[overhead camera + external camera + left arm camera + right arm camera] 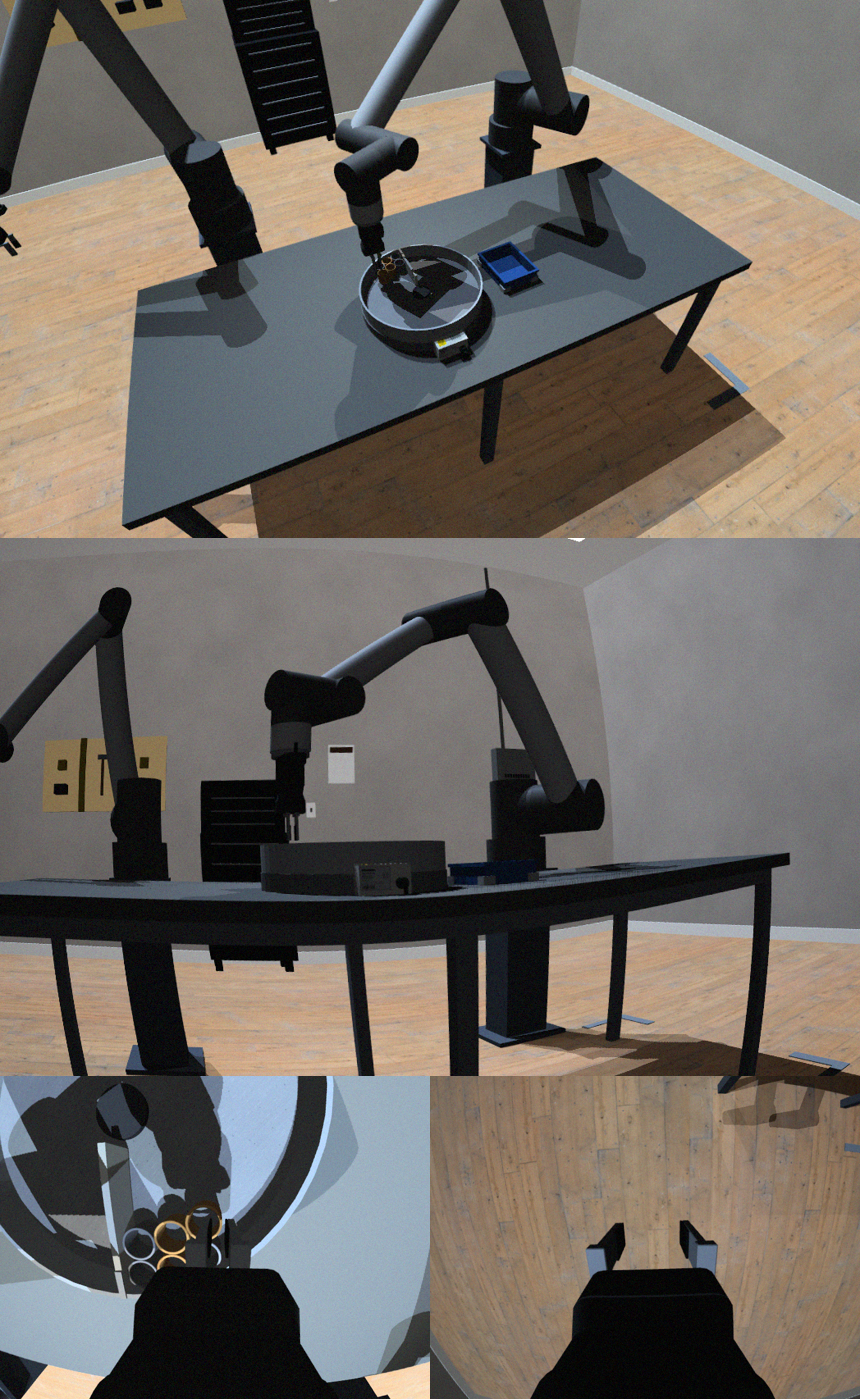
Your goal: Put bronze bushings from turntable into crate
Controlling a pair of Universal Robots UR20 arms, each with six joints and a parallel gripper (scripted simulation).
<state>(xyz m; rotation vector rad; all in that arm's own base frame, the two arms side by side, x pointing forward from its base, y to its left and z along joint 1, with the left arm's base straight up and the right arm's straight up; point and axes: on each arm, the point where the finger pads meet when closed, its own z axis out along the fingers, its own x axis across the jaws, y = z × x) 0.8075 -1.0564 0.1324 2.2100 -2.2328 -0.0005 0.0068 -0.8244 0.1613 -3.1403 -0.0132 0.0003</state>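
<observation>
We've got the left pincer (pixel 375 259) (pixel 291 838) (pixel 218 1230) slightly apart, gripping nothing. Nearest bronze bushing (pixel 384 277) (pixel 187 1221) stands upright on the turntable (pixel 422 329) (pixel 342 858) (pixel 322 1145), up-left of the tips in our left wrist view. Our right arm's way farther.

Left hand and turntable wall hide the bushings

In the left wrist view, the left hand (pixel 375 258) (pixel 291 839) (pixel 218 1230) covers much of one steel bushing (pixel 218 1255) and parts of a bronze one (pixel 171 1260) and another steel one (pixel 130 1274). The turntable (pixel 422 329) (pixel 352 858) (pixel 322 1145) runs past that view's top edge; its wall hides all the bushings in the exterior view. There, the crate's wall (pixel 491 872) hides its inside, and the left edge cuts off the surface (pixel 285 380) (pixel 190 905) (pixel 368 1232). The box's print (pixel 442 343) (pixel 368 874) is too small to read.
</observation>
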